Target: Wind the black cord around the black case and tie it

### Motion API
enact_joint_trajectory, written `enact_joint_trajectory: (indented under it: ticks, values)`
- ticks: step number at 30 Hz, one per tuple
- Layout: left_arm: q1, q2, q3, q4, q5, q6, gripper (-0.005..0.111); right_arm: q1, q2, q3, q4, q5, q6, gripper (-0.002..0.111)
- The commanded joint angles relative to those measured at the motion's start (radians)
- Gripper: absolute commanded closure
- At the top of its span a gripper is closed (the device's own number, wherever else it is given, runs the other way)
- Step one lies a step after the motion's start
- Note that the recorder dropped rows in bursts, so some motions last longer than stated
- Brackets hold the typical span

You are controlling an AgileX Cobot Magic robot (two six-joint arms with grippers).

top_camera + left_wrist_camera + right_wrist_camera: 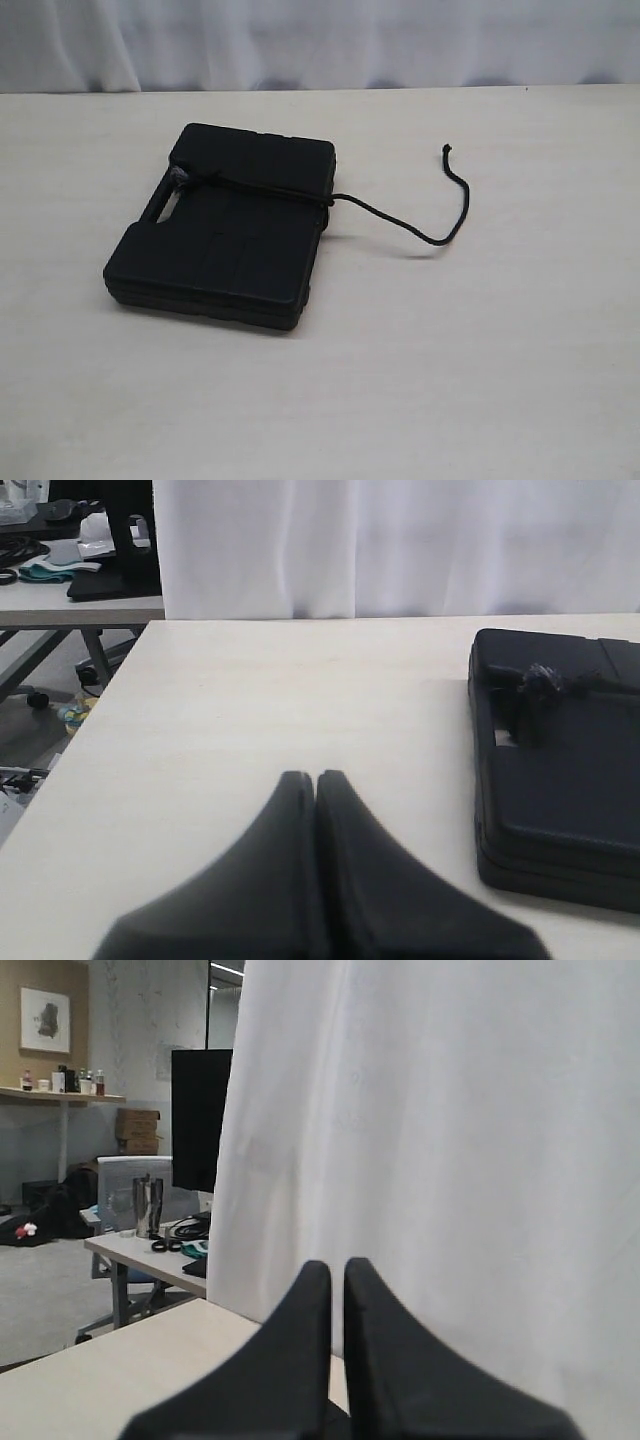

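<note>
The black case [220, 228] lies flat on the pale table, left of centre in the exterior view. The black cord [258, 187] crosses its lid from a knot by the handle cut-out to the right edge. Its loose tail [455, 205] curls away over the table to the right. In the left wrist view the case [560, 780] sits to one side with the cord's knot [545, 680] on top. My left gripper [316, 777] is shut and empty, well apart from the case. My right gripper [337, 1265] is shut and empty, facing a white curtain. Neither gripper shows in the exterior view.
A white curtain [320, 40] hangs behind the table's far edge. The table's side edge [90, 720] shows in the left wrist view, with a chair and clutter beyond. Another desk with a monitor [198, 1120] stands past the curtain in the right wrist view.
</note>
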Motion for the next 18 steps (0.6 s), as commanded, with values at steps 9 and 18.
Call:
enact_joint_trajectory:
  ticks: [9, 18]
  values:
    - [0.001, -0.003, 0.004, -0.008, -0.002, 0.002, 0.107, -0.149, -0.005, 0.155, -0.375, -0.091, 0.468, 0.104]
    - [0.001, -0.003, 0.004, -0.008, -0.002, 0.002, 0.107, -0.362, -0.211, 0.335, -0.680, -0.141, 0.785, 0.104]
